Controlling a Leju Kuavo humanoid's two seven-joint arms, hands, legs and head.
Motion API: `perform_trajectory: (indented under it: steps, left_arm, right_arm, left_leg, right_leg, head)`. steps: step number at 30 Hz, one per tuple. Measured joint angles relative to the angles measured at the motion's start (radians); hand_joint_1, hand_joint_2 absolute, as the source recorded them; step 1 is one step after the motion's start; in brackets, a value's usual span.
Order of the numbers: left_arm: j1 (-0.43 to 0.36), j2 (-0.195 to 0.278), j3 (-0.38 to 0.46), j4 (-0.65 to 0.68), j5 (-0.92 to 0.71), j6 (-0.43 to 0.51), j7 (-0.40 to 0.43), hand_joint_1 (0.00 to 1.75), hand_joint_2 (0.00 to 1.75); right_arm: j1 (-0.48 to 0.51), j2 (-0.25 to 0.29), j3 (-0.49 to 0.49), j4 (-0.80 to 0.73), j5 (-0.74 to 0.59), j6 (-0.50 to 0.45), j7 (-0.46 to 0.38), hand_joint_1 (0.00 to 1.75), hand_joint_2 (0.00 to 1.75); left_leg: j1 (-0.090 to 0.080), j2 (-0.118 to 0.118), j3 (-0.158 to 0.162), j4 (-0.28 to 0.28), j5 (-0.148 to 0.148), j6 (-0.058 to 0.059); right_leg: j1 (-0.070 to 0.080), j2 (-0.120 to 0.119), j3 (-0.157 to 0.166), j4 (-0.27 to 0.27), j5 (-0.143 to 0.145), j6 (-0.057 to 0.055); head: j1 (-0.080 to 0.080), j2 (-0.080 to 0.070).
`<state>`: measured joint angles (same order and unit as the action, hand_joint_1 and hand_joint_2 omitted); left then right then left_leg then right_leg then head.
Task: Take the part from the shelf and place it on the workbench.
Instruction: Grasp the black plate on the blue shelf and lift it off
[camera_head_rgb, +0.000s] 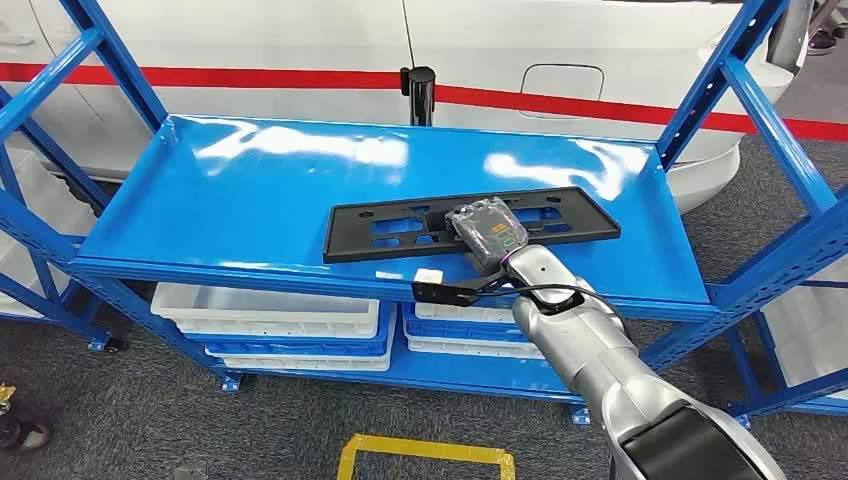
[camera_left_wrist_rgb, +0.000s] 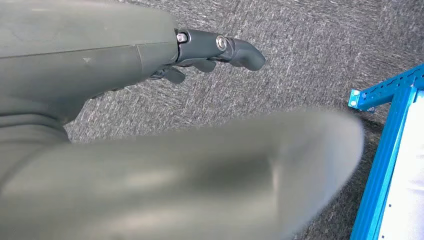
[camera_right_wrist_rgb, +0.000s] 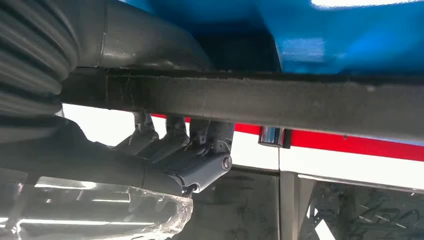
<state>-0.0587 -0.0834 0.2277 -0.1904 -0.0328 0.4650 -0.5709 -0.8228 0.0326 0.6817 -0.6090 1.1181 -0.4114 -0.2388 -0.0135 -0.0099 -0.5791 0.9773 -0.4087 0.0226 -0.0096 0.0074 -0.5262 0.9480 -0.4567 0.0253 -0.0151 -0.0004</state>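
The part (camera_head_rgb: 400, 232) is a flat black rectangular frame with cut-outs, lying on the blue shelf board (camera_head_rgb: 250, 190) toward its front right. My right hand (camera_head_rgb: 487, 235), wrapped in clear plastic, is over the part's middle. In the right wrist view the part's dark edge (camera_right_wrist_rgb: 300, 100) runs between the thumb and the fingers (camera_right_wrist_rgb: 200, 160), so the right hand (camera_right_wrist_rgb: 175, 160) grips it. My left hand (camera_left_wrist_rgb: 150, 100) hangs over the grey carpet, fingers (camera_left_wrist_rgb: 235, 50) apart from the thumb, holding nothing.
Blue uprights and braces (camera_head_rgb: 760, 110) frame the shelf on both sides. White bins (camera_head_rgb: 265, 310) and blue bins (camera_head_rgb: 450, 325) fill the lower level. A white car stands behind a red barrier tape. A yellow floor mark (camera_head_rgb: 425, 455) lies in front.
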Motion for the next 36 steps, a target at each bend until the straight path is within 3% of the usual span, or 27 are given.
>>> perform_trajectory:
  steps: [9, 15, 21, 29, 36]
  left_arm:
    - [0.001, -0.002, 0.005, 0.0, -0.019, -0.013, 0.021, 0.0, 1.75]
    - [0.002, -0.002, 0.005, 0.0, -0.047, -0.029, 0.029, 0.0, 1.75]
    - [0.003, -0.002, 0.005, 0.0, -0.04, -0.033, 0.037, 0.0, 1.75]
    - [0.004, -0.002, 0.012, 0.0, -0.028, -0.066, 0.168, 0.0, 1.75]
    - [0.005, -0.002, 0.013, 0.0, -0.043, -0.104, 0.185, 0.0, 1.75]
  right_arm:
    - [-0.021, -0.005, -0.005, -0.054, -0.033, 0.001, -0.018, 1.75, 1.75]
    - [-0.048, -0.039, -0.029, -0.216, -0.123, 0.108, -0.038, 1.75, 1.75]
    - [-0.09, -0.07, -0.05, -0.349, -0.16, 0.15, -0.037, 1.75, 1.75]
    - [-0.112, -0.082, -0.054, -0.447, -0.206, 0.181, -0.037, 1.75, 1.75]
    - [-0.122, -0.09, -0.054, -0.461, -0.217, 0.194, -0.032, 1.75, 1.75]
  left_leg:
    - [0.0, 0.0, 0.0, 0.0, 0.0, 0.0]
    - [0.0, 0.0, -0.001, 0.0, 0.0, 0.0]
    - [0.0, 0.0, -0.001, 0.0, 0.0, 0.0]
    - [0.0, -0.001, -0.001, 0.0, 0.0, 0.0]
    - [0.0, 0.0, -0.001, 0.0, 0.0, 0.0]
  right_leg:
    - [0.0, 0.0, 0.0, 0.0, 0.0, 0.0]
    - [0.0, 0.0, 0.0, 0.0, 0.0, 0.0]
    - [0.0, 0.0, 0.0, 0.0, 0.0, 0.0]
    - [0.0, 0.0, 0.0, 0.0, 0.0, 0.0]
    - [0.0, 0.0, 0.0, 0.0, 0.0, 0.0]
  head:
    - [0.0, 0.0]
    - [0.0, 0.0]
    - [0.0, 0.0]
    - [0.0, 0.0]
    - [0.0, 0.0]
